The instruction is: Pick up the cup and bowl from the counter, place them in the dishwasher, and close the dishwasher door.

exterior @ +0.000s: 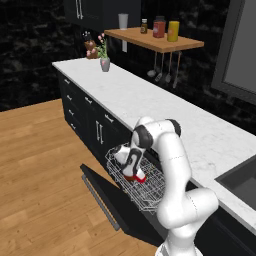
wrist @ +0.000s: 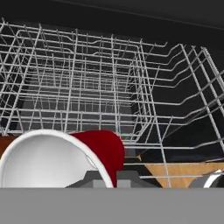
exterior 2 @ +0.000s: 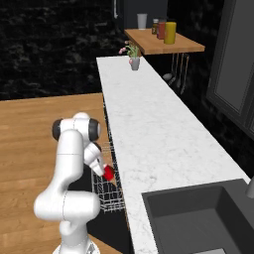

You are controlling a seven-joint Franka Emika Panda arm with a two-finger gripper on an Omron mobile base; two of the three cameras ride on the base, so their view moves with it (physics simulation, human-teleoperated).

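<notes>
Red tapered plastic with a white rim and pale inside, the cup (wrist: 65,162) is gripped by the closed two-finger gripper (exterior: 134,172) above the white wire rack (wrist: 144,78) of the black built-in dishwasher (exterior: 127,210), so that it can be set down there. Seemingly it is tilted, its mouth turned toward the hand camera.

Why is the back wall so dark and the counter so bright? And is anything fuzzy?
In the left base view the counter looks bright white against the nearly black wall. In the right base view the sink is a flat dark grey with no glare. In the hand view the cup looms huge and close, its edges a little soft, while the wire rack fades into darkness farther back.
</notes>
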